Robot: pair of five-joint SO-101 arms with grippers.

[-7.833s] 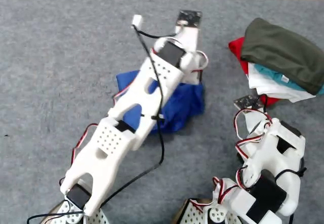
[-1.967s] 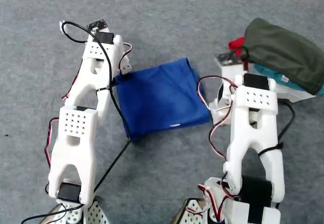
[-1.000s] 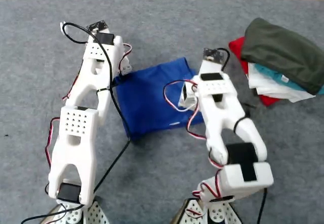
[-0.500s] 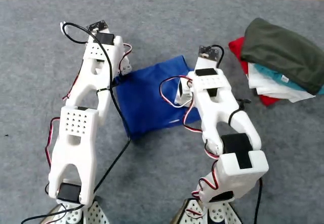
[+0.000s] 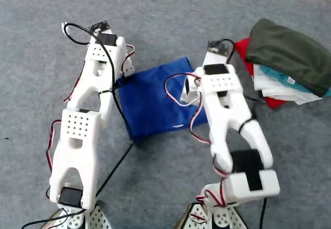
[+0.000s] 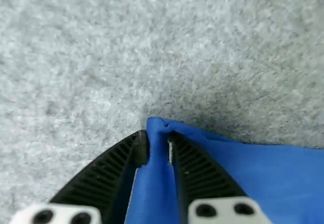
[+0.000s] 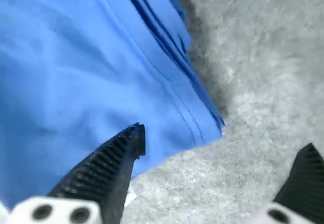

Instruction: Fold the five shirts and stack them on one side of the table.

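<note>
Grey felt-like table (image 5: 41, 43) under everything. Left arm (image 5: 83, 131) runs up the left side of the high view from its base at the bottom edge. Right arm (image 5: 227, 110) rises from the bottom, right of centre, and leans in toward the middle.

Blue shirt (image 5: 152, 102) lies flat at frame centre between the two arms. It is folded to a rough rectangle, slightly tilted, with its right part under the right arm.

Stack (image 5: 282, 66) sits at the upper right, well apart from the left arm and just beside the right arm's wrist end. Olive shirt (image 5: 297, 48) is on top, with teal shirt (image 5: 273, 76) and white shirt (image 5: 279, 90) below it. Red shirt (image 5: 242, 49) is at the bottom, poking out on the left.

Left gripper (image 6: 157, 144) is at the blue shirt's upper-left corner. Jaws are nearly closed, pinching that corner of cloth, tips down near the table.

Right gripper (image 7: 223, 143) is spread wide, holding nothing. One finger (image 7: 116, 158) is over the blue shirt near its layered edge and a corner. Other finger (image 7: 304, 178) is over bare table beside that corner. Can't tell whether either finger touches cloth or table.
</note>
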